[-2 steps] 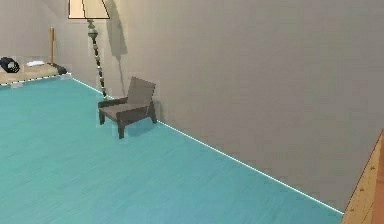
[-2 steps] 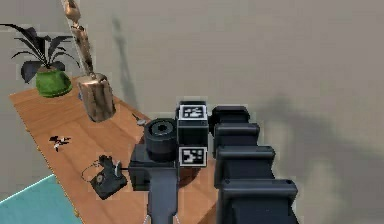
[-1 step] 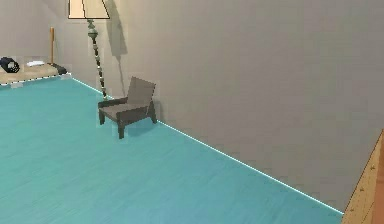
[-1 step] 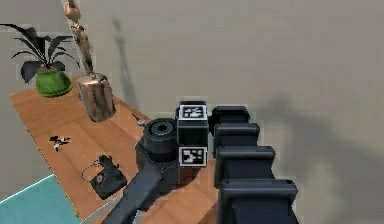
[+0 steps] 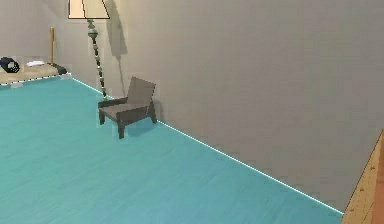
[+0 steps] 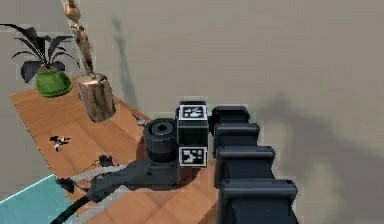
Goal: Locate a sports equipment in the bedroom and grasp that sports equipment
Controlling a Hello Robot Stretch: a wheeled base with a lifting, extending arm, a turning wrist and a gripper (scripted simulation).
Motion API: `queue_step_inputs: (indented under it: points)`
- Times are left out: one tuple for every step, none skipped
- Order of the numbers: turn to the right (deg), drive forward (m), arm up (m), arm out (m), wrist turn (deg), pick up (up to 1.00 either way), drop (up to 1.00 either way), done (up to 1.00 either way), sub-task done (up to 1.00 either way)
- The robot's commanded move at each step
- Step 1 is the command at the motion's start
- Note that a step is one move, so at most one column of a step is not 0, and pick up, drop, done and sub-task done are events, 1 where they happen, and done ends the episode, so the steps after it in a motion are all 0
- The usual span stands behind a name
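One arm (image 6: 255,180) reaches over a wooden table (image 6: 40,115); whether its gripper (image 6: 88,195) holds anything cannot be told. Far left in the forward view, a thin upright stick (image 5: 52,45), perhaps a bat, stands by the wall (image 5: 250,70). Turning now could sweep the arm into the nearby statue (image 6: 95,98).

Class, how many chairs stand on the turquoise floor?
1: a dark grey armchair by the grey wall, beside the tall floor lamp. Others may be hidden.

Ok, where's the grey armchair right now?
The grey armchair stands in the forward view's left half on the teal floor, close to the grey wall, just right of the floor lamp and its base.
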Motion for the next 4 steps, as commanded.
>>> queue_step_inputs:
  points:
    - [0.0,0.00,0.00,0.00,45.0,0.00,0.00,0.00,0.00]
    - [0.0,0.00,0.00,0.00,33.0,0.00,0.00,0.00,0.00]
    - [0.0,0.00,-0.16,0.00,0.0,0.00,0.00,0.00,0.00]
    - [0.0,0.00,0.00,0.00,0.0,1.00,0.00,0.00,0.00]
